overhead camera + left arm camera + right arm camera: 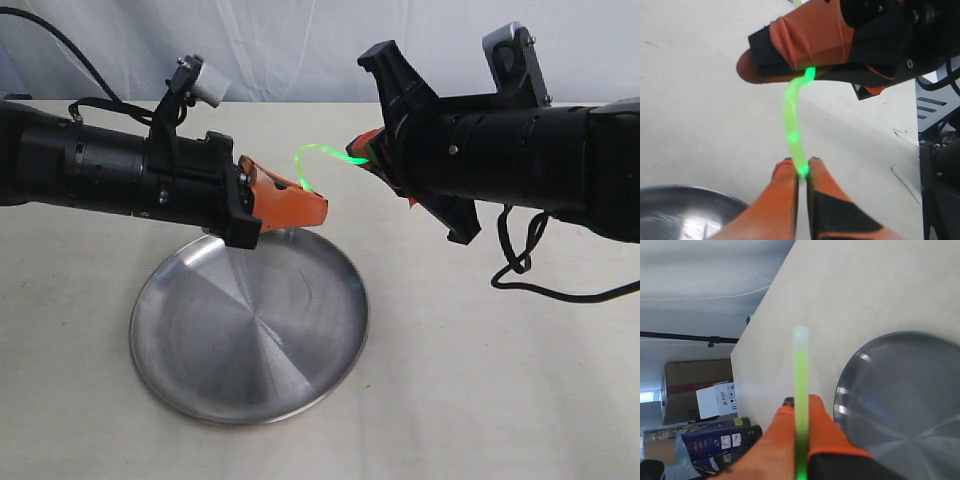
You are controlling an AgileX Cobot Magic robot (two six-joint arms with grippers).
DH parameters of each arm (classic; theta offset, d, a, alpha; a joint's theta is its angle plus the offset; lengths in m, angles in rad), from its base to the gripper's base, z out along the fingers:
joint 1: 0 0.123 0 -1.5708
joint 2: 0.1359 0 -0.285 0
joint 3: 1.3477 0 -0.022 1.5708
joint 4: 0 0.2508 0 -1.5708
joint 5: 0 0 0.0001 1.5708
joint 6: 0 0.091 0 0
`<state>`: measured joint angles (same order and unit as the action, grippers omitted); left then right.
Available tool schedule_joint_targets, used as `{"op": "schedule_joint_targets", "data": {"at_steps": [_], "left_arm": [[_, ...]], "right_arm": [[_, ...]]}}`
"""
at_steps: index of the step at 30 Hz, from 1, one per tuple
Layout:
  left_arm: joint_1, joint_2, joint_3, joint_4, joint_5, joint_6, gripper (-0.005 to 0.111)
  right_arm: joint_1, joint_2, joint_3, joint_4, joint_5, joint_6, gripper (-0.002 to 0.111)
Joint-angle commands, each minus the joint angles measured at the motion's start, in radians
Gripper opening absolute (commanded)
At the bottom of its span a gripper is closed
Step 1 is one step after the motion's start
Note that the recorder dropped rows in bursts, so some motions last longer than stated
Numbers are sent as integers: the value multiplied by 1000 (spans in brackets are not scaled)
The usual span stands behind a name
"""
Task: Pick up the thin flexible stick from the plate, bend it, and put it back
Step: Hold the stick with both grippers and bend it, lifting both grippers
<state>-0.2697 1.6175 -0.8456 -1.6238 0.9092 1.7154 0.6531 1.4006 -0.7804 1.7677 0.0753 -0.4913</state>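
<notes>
The thin lime-green stick [322, 157] arches in the air between both grippers, above the far rim of the steel plate [250, 330]. My left gripper [320, 205] is shut on one end of it; the left wrist view shows the stick [792, 125] rising from those shut tips [802, 167] to the right gripper's orange fingers [805, 42]. My right gripper [358, 150] is shut on the other end. In the right wrist view the stick [801, 375] runs straight out between the closed tips [800, 407], with the plate [900, 400] beside them.
The plate lies on a pale tabletop [480, 380]. A black cable [530, 260] hangs from the right arm. Boxes and cartons [705, 405] stand beyond the table's edge in the right wrist view. A white curtain [300, 50] hangs behind.
</notes>
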Motion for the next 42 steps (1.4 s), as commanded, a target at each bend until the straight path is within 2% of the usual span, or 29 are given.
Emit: {"op": "schedule_joint_targets", "data": {"at_steps": [1, 42], "left_arm": [[10, -8, -35, -121, -24, -3, 0], [10, -36, -65, -121, -75, -32, 0]], "right_arm": [[18, 0, 6, -23, 83, -58, -1], [18, 52, 6, -23, 56, -123, -1]]}}
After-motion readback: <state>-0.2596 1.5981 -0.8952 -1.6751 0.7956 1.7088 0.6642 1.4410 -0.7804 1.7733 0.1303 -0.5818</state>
